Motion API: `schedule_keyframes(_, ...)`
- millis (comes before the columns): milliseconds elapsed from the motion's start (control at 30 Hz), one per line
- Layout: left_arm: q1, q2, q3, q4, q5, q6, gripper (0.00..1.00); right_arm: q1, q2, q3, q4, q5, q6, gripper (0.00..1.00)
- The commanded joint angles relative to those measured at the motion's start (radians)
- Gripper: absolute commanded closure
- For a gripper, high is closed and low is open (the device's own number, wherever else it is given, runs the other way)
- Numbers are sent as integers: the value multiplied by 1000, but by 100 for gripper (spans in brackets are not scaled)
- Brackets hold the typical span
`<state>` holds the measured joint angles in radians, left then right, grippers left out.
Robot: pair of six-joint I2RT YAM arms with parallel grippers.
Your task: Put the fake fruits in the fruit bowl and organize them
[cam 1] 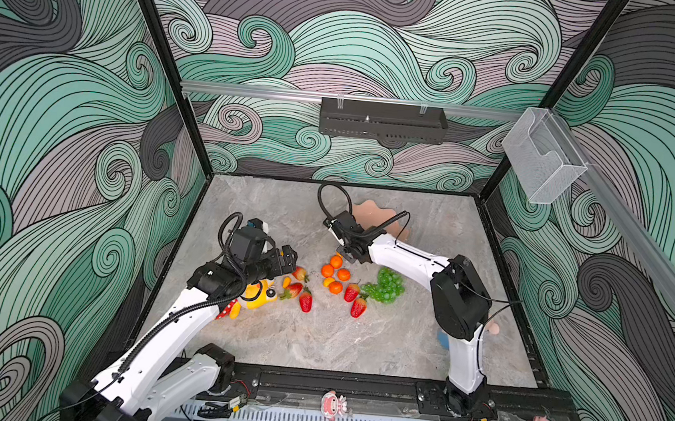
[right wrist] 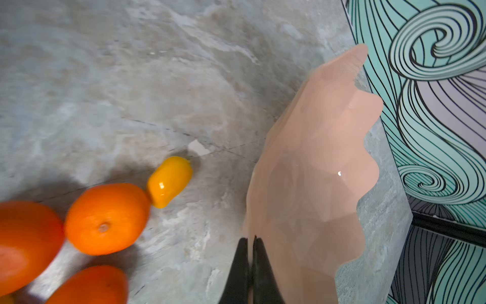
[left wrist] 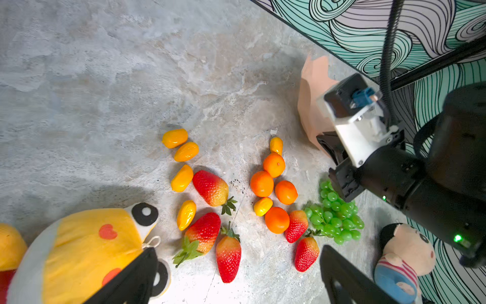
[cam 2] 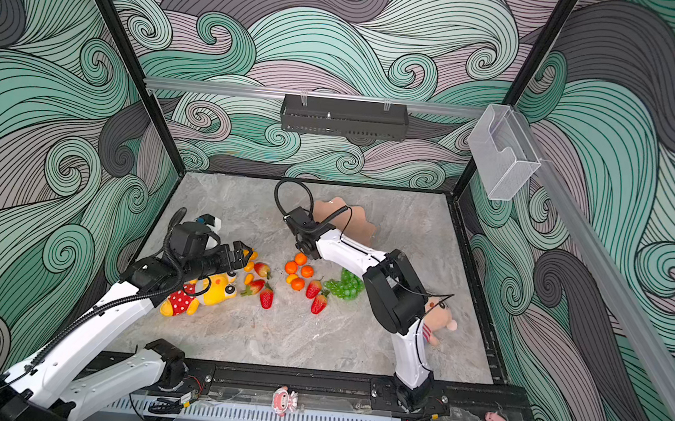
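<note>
Both top views sit high at the front of the cell and look steeply down toward the back wall [cam 1: 342, 45], so the whole table [cam 1: 316, 343] fits in, with the tangerines [cam 1: 336, 262] around mid-frame. The left wrist cam hangs fairly low over those tangerines and the strawberries [left wrist: 210, 187], while the right wrist cam is way closer, right up against the fruit bowl [right wrist: 315, 171]. Both wrist shots share that bowl, a kumquat [right wrist: 169, 181] and some tangerines.
</note>
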<state>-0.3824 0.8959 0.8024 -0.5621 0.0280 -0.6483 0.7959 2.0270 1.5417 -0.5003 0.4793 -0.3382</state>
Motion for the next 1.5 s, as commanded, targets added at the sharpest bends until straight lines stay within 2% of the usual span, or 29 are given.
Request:
schedule_keyframes(0,7,-44,-16,-60,-40,-25,1,25,-19,-23,-54,-30,-13,100)
schedule_keyframes(267,6,-68,-19,-91,-38,-19,1,63,-24,-46,-86,-78,8,100)
schedule_keyframes(400,6,-56,-15,-96,-23,-15,1,63,-27,-43,-86,-60,33,80)
schedule_keyframes(500,6,-52,-11,-100,-6,-6,1,63,-44,-38,-90,-74,57,71)
schedule_keyframes(667,7,-50,2,-101,12,21,2,62,-112,-54,-92,-123,118,64)
schedule_keyframes(833,-12,-11,40,-76,66,70,1,50,-256,-149,-67,-202,243,60)
schedule_keyframes(1133,-193,149,139,-24,70,148,1,9,-558,-444,-48,-182,543,56)
schedule_keyframes(1300,-341,244,152,67,37,154,2,-148,-723,-629,-44,-264,686,54)
schedule_keyframes(1467,-464,355,188,139,8,147,2,-301,-784,-711,-8,-419,724,50)
